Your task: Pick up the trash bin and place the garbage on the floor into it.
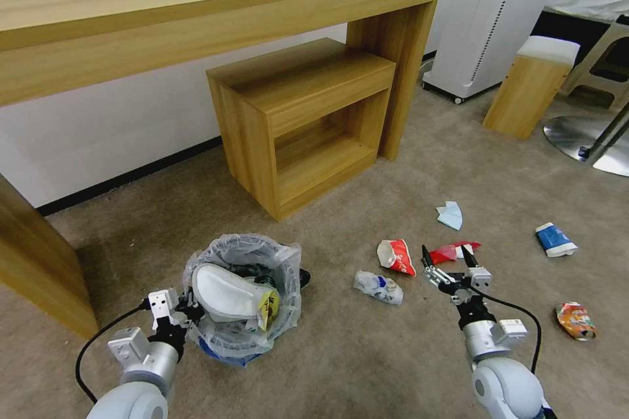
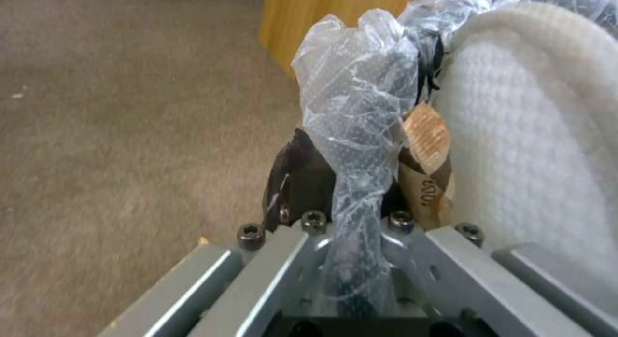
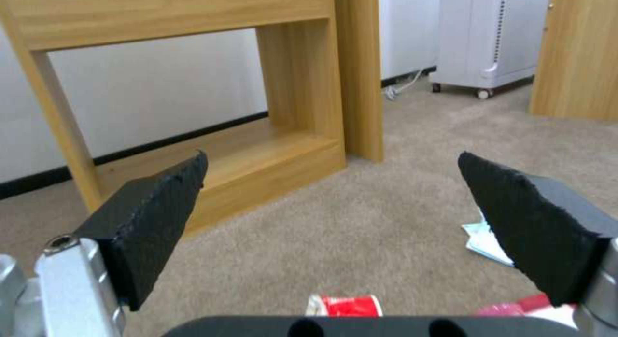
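Left gripper [image 1: 185,309] pinches the trash bin [image 1: 244,298] by its rim and bag, the bin low at the robot's left. Right gripper [image 1: 445,256], fingers wide, hovers above the red wrapper [image 1: 452,251]. The slick bag may slip from the pinch, tipping out the slipper [image 1: 226,293].

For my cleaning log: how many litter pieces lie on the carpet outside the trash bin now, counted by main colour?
Red or red-and-white wrappers: 2
Clear plastic bottle: 1
Light-blue mask: 1
Blue-and-white packet: 1
Orange can: 1
Total: 6
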Robot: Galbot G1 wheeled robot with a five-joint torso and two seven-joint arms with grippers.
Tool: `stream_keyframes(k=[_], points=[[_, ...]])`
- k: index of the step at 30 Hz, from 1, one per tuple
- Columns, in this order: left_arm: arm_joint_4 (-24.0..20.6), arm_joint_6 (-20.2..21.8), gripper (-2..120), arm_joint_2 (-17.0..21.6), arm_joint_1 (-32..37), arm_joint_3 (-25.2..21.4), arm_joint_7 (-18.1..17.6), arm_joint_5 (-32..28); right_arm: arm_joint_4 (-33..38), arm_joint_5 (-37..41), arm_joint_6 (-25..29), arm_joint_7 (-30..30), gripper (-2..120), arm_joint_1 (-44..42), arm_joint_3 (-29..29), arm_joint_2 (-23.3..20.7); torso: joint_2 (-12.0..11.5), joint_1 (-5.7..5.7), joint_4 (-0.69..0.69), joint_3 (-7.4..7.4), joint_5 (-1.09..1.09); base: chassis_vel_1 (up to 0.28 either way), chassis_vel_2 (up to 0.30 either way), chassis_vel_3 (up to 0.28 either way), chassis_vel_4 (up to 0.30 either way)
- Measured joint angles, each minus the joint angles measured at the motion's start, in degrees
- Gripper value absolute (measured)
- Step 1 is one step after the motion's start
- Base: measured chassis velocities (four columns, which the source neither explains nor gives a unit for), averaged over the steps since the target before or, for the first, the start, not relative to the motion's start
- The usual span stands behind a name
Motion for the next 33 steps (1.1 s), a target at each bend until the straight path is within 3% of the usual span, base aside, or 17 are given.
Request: stream_keyframes(k=[15,27,30,33], points=[[0.5,-0.5,1,0.0,-0.1,0.1,0.0,0.0,-0.5,0.1,1.0,-0.6,99,0.1,0.0,0.4,0.0,0.01,0.00,0.02,-0.02,-0.181,0.194,0.183,-0.193],[0.3,-0.3,1,0.1,0.2,0.2,-0.2,0.0,-1.3,0.1,3.1,-2.6,100,0.0,-0.4,0.4,0.0,0.00,0.00,-0.01,-0.01,-0.017,0.036,0.026,-0.024],[0.1,0.3,1,0.0,0.3,0.3,-0.8,-0.1,-1.3,-0.1,3.1,-2.7,100,0.0,-0.4,0.2,0.0,0.01,0.00,0.00,-0.02,0.000,0.000,0.000,0.000],[-1.4,3.9,1,0.2,0.6,0.4,-3.4,-1.1,-1.3,-0.7,2.9,-2.8,100,-0.2,-0.4,-0.5,0.0,0.00,0.00,0.00,-0.01,0.000,0.000,0.000,0.000]])
